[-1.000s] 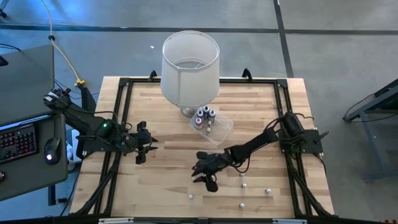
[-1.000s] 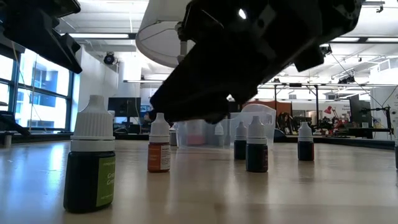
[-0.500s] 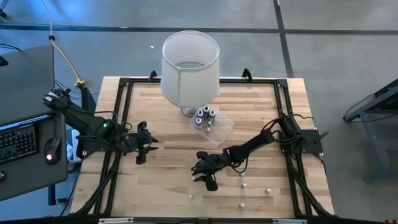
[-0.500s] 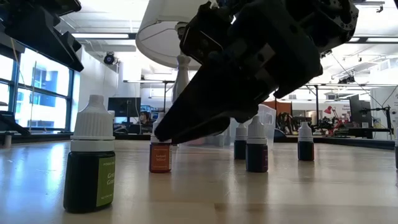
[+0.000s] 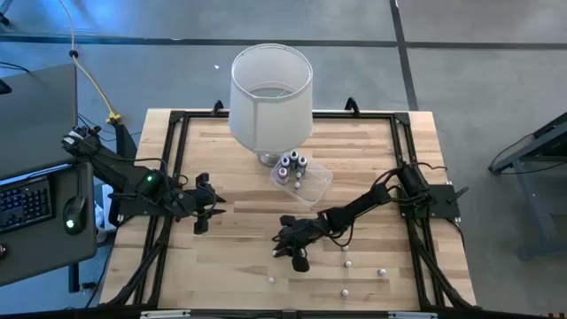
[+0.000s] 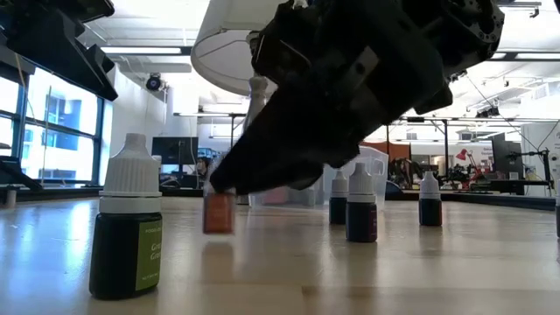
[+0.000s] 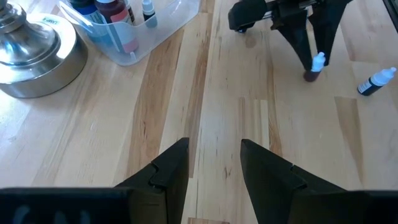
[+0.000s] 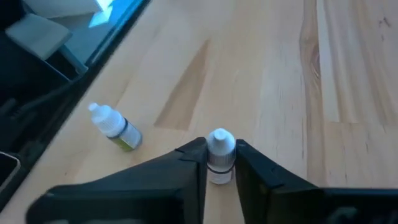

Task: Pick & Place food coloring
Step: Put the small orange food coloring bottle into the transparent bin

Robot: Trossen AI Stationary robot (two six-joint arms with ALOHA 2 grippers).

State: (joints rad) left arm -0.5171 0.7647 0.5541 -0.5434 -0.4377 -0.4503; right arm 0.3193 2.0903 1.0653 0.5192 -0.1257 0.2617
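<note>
Two dark fingers (image 8: 186,163) of the right gripper (image 8: 219,163) press the white-capped neck of one food coloring bottle (image 8: 219,155) between them – the jaws are closed on it, low over the tabletop (image 5: 239,257). In the low view this brown-bodied bottle shows blurred just under the jaws; its label cannot be read. Another bottle (image 8: 115,128), green-labelled, stands upright beside the jaws, apart from them. In the low view a dark bottle with a green label (image 6: 129,227) stands nearest the camera, its print beginning "Gr", the rest unreadable. More bottles (image 6: 360,204) stand beyond the jaws. Several sit inside a clear plastic tub (image 5: 302,180) next to the metal base of a white lampshade (image 5: 271,94).

The left gripper (image 5: 203,215) waits well apart – its jaws are open, with bare wood between them.

Pale wooden planks make up the tabletop, framed in black rails. Beyond it lies grey floor, a keyboard (image 5: 25,203) and a mouse (image 5: 73,214); the low view shows windows and ceiling lights.
</note>
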